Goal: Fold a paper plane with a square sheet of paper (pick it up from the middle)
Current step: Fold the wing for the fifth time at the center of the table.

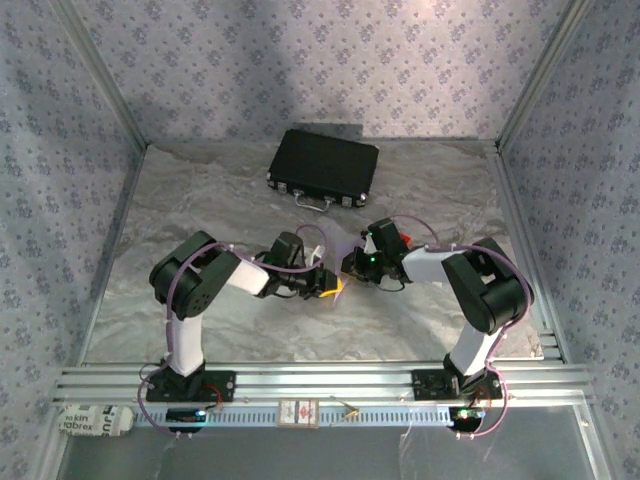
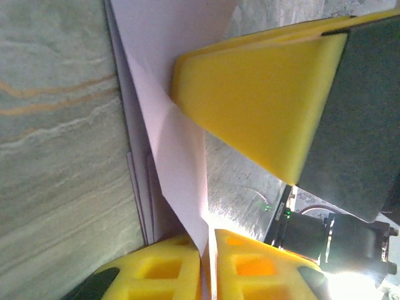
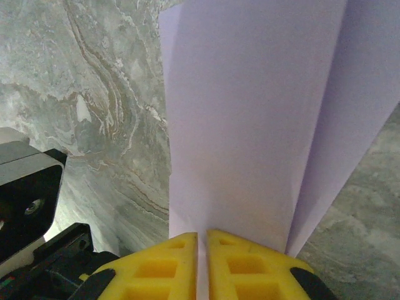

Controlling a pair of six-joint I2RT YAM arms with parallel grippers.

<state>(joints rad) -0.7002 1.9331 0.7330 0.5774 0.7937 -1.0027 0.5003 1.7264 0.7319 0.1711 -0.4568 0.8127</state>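
The pale lilac sheet of paper [image 1: 337, 243] is folded into long layers and hangs just above the marble table [image 1: 200, 200], between my two grippers. My left gripper [image 2: 208, 262] is shut on a narrow edge of the paper [image 2: 169, 94], which slips into the slit between its yellow fingers. From the opposite side, my right gripper [image 3: 202, 262] is shut on a wide flap of the paper [image 3: 250, 112]. Its yellow finger [image 2: 262, 106] looms close in the left wrist view. Seen from above, the left gripper [image 1: 335, 286] and right gripper [image 1: 352, 266] nearly touch.
A black case [image 1: 323, 168] with a handle lies at the back of the table. A small red block [image 1: 406, 238] sits just behind the right wrist. Patterned walls enclose the table on three sides. A metal rail [image 1: 320, 380] runs along the near edge.
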